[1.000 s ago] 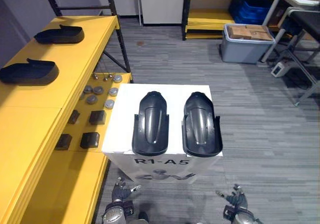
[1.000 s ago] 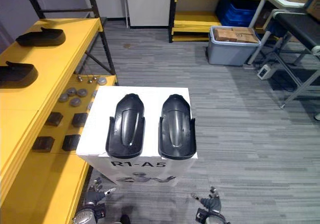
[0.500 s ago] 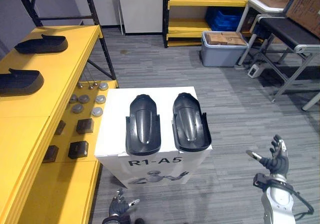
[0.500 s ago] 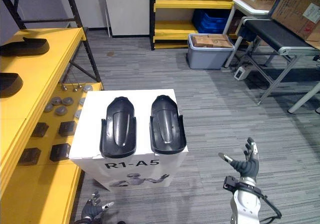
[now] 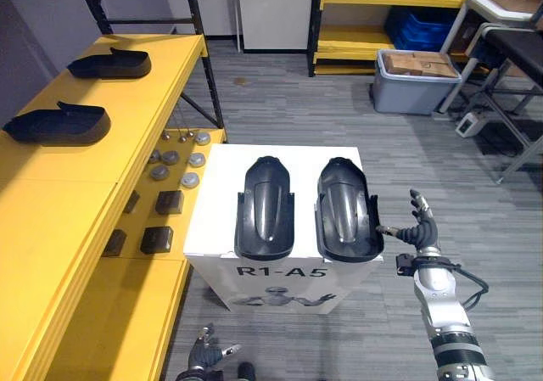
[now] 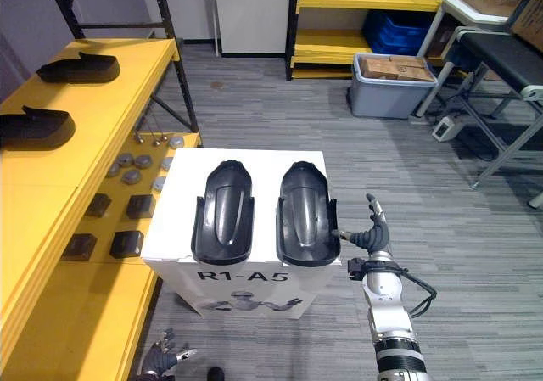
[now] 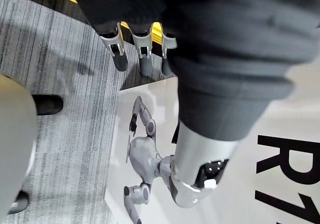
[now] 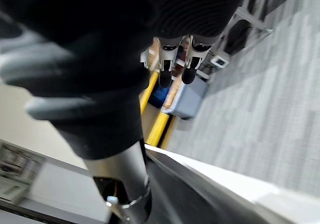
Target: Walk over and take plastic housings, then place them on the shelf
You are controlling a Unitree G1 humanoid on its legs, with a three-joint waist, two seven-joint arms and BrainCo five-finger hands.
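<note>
Two black housings lie on a white box, mid-frame. The right hand, fingers spread, is just beside them; left hand relaxed, lower left.

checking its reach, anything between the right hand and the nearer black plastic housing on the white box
Nothing visible: the open right hand is beside the nearer black plastic housing on the white box, thumb toward its rim.

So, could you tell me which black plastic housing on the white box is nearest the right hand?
The right-side black plastic housing on the white box: the open right hand is beside its outer rim; its twin lies farther left.
</note>
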